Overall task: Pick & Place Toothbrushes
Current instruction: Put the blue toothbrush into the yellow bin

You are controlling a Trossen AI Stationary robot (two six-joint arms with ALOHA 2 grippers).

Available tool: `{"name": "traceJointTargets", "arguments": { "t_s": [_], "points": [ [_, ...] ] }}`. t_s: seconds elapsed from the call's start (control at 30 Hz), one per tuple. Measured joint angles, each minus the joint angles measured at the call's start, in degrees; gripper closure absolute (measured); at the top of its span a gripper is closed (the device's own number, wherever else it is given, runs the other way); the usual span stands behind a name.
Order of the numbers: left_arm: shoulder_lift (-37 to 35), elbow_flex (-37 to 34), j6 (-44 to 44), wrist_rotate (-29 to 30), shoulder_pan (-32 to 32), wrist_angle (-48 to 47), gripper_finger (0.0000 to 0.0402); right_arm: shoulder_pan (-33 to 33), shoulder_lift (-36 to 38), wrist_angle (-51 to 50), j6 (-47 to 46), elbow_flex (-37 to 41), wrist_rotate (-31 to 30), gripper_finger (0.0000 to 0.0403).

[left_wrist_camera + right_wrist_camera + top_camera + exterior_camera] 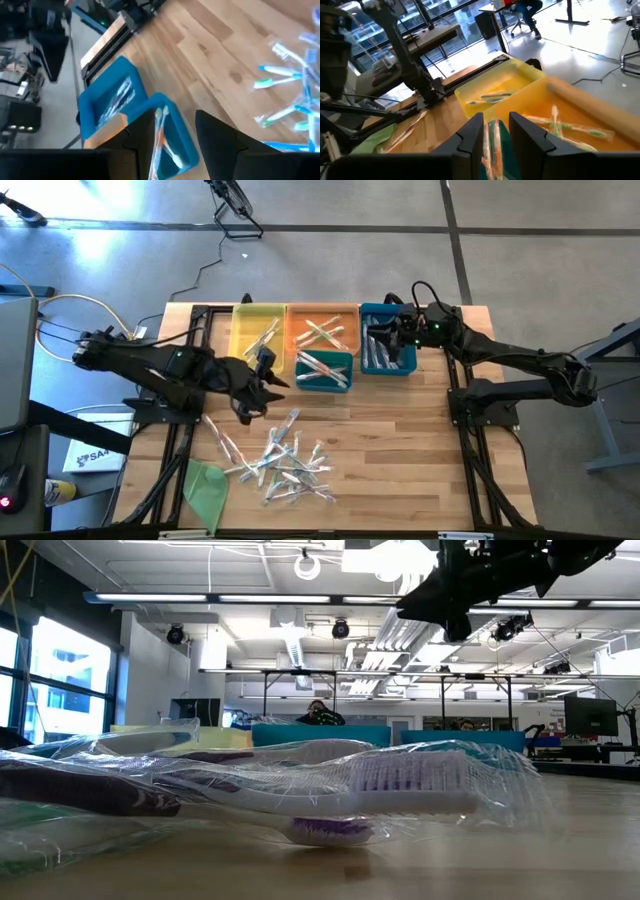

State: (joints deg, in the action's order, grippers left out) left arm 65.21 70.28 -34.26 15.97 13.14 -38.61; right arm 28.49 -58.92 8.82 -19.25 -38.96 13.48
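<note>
sorting partly done — coloured plastic bins (322,320) at 12 o'clock hold some clear-wrapped toothbrushes (283,463); many left at 6. left gripper (175,131) is empty; right gripper (496,131) grips green-handled one (493,137).

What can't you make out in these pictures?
- Blue bin: contents partly hidden by the right gripper in the high view.
- Low view: wrapped toothbrushes block most of the table.
</note>
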Motion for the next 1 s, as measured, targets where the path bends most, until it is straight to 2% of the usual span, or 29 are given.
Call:
{"name": "traceJointTargets", "arguments": {
  "t_s": [0.23, 0.4, 0.67, 0.83, 1.0],
  "points": [
    [-11.6, -19.4, 0.0, -3.1, -1.6, 17.8, 0.0265, 0.0, 0.0, 0.0, 0.0, 0.0, 0.1, 0.0318],
    [-20.3, -27.9, 1.6, -3.2, -1.6, 21.5, 0.0265, 0.0, 0.0, 0.0, 0.0, 0.0, 0.1, 0.0318],
    [-31.4, -31.8, 9.9, -5.0, -1.5, 22.9, 0.0265, 0.0, 0.0, 0.0, 0.0, 0.0, 0.1, 0.0318],
    [-32.8, -31.9, 19.3, -5.0, -1.5, 29.1, 0.0265, 0.0, 0.0, 0.0, 0.0, 0.0, 0.1, 0.0318],
    [-32.8, -31.9, 23.0, -4.9, -1.5, 37.4, 0.0265, 0.0, 0.0, 0.0, -0.5, 0.0, 0.1, 0.0318]
  ]
}}
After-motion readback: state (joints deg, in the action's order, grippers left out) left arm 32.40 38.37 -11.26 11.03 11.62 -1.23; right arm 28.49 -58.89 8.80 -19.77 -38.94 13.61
